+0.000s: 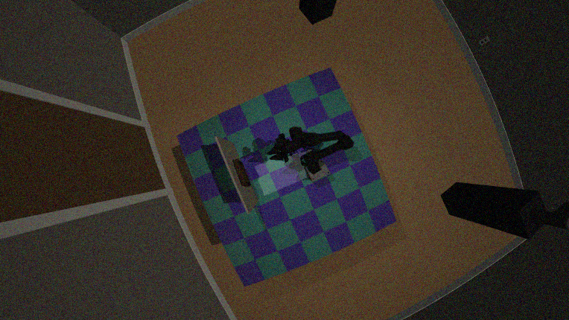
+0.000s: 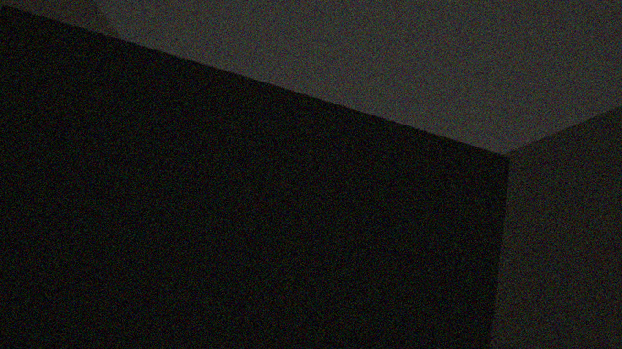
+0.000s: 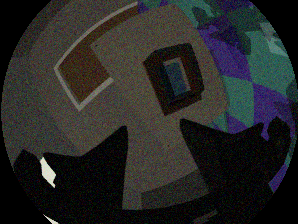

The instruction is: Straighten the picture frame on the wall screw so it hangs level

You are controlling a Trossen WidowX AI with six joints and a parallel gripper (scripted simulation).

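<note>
Wrist view — the end effector (image 1: 279,152) (image 3: 153,127) stands parted and empty, near the picture frame (image 1: 241,173) (image 3: 154,80).

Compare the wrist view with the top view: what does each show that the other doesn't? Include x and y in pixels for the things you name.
Only the wrist view shows the blue picture inside the picture frame (image 1: 242,173) (image 3: 196,70) and a pale inner border around it.

Only the top view shows the arm's bent links (image 1: 324,137), its base plate (image 1: 323,173) and the whole outline of the checkered mat (image 1: 294,233) (image 3: 239,92).

Both show the frame against its upright panel (image 1: 249,199) (image 3: 212,90), part of the mat, and the open gripper (image 1: 273,155) (image 3: 153,127), with nothing between its fingers.
</note>
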